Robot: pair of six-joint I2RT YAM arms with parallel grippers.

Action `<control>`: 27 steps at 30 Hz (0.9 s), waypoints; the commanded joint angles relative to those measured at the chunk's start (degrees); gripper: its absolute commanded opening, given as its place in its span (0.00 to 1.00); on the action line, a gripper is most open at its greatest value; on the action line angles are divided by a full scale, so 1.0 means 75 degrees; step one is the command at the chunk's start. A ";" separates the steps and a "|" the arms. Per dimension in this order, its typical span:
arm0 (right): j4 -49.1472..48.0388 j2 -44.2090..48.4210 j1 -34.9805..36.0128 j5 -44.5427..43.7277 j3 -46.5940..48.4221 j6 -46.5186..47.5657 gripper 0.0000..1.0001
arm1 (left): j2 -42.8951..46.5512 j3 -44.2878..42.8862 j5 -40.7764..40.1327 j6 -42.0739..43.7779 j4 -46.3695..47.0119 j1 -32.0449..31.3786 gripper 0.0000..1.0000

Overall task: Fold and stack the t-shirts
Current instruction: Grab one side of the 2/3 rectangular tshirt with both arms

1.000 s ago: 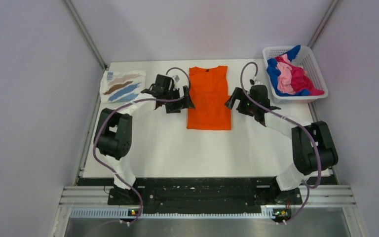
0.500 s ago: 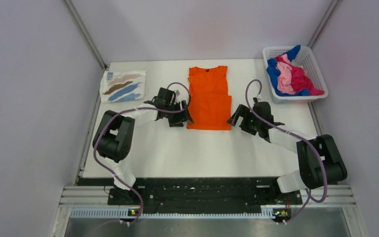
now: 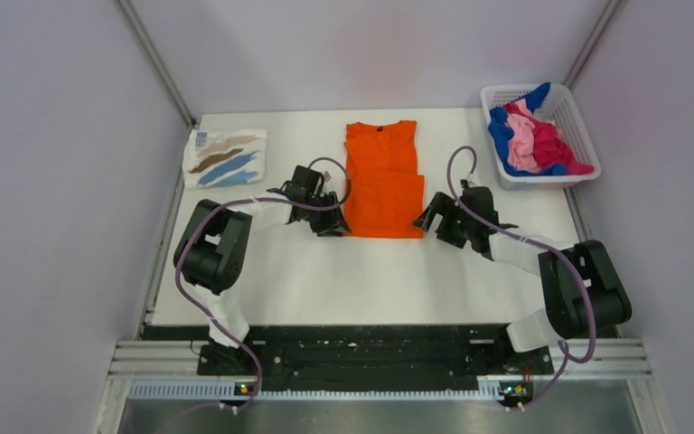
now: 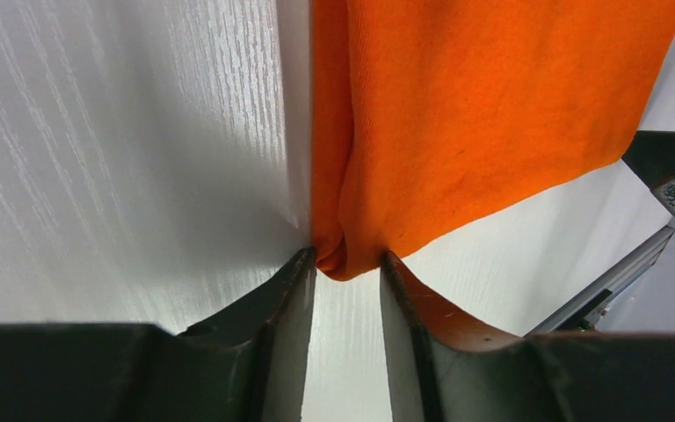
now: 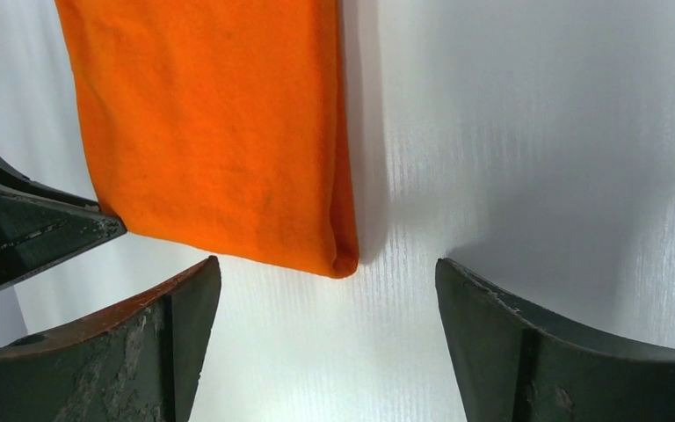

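Quick look at your setup: the plain bright orange cloth t-shirt (image 3: pixel 381 181) lies flat in the middle of the white counter (image 3: pixel 343 280), collar at the far end, sides folded in so it's a long rectangle. Your left hand (image 3: pixel 336 226) sits low at its near-left corner. On the left wrist cam the gap is slim, and the corner is bunched up between the fingertips (image 4: pixel 299 272), touching both. I honestly can't tell if that's a real pinch. Your right hand (image 3: pixel 429 220) is at the near-right corner, spread wide with nothing in it; the corner sits between the fingers without touching either one. The folded white t-shirt with brown and blue streaks (image 3: pixel 226 157) is at the far-left of the counter. The blue, pink and magenta t-shirts (image 3: pixel 529 136) are piled in the white plastic lattice basket (image 3: pixel 571 117) at the far-right corner.
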State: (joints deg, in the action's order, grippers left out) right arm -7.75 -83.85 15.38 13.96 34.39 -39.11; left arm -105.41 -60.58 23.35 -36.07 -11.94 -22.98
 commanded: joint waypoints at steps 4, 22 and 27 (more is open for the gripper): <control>-0.0297 -0.0300 0.0203 0.0087 0.0289 -0.0005 0.86 | -0.0369 -0.0022 -0.0290 0.0003 -0.0042 -0.0076 0.26; 0.0320 -0.0970 0.0600 -0.0469 0.0543 0.0276 0.35 | -0.0336 0.0161 -0.0518 -0.0153 0.0057 -0.0076 0.00; 0.0218 -0.1047 0.0634 -0.0287 0.0514 0.0285 0.08 | -0.0206 0.0289 -0.0512 -0.0209 0.0077 -0.0075 0.00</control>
State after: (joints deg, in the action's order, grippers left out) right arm -7.75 -90.45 19.14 12.14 37.30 -37.93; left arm -107.35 -61.06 23.18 -38.11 -10.31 -23.35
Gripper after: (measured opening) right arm 0.185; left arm 0.012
